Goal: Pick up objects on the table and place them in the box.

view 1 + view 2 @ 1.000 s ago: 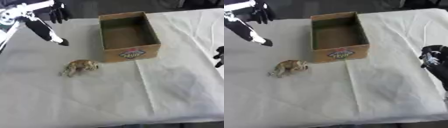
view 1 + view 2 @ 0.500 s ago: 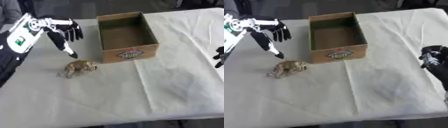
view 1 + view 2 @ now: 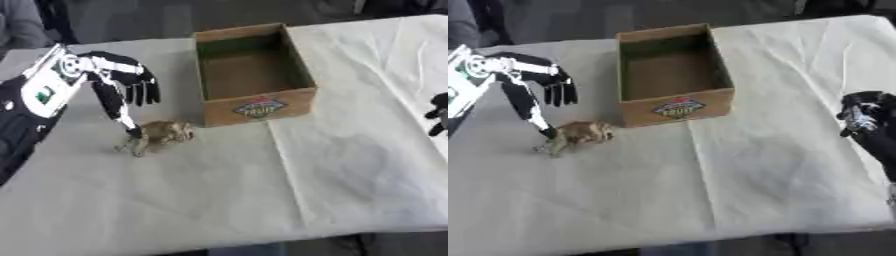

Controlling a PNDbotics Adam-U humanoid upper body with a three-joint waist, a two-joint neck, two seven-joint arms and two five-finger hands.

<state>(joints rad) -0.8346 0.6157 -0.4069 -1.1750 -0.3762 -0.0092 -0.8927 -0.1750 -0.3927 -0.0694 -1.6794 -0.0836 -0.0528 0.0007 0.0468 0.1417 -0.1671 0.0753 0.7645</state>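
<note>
Left robot hand spread, thumb seemingly at toy animal; right robot hand clearer right-eye.

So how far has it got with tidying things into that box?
Nothing looks done yet: the cardboard box appears empty. In hand: the left robot hand is open, one finger reaching down to the small brown toy animal beside the box. Left: grasping it and dropping it in. The right robot hand idles at the table's edge.
</note>
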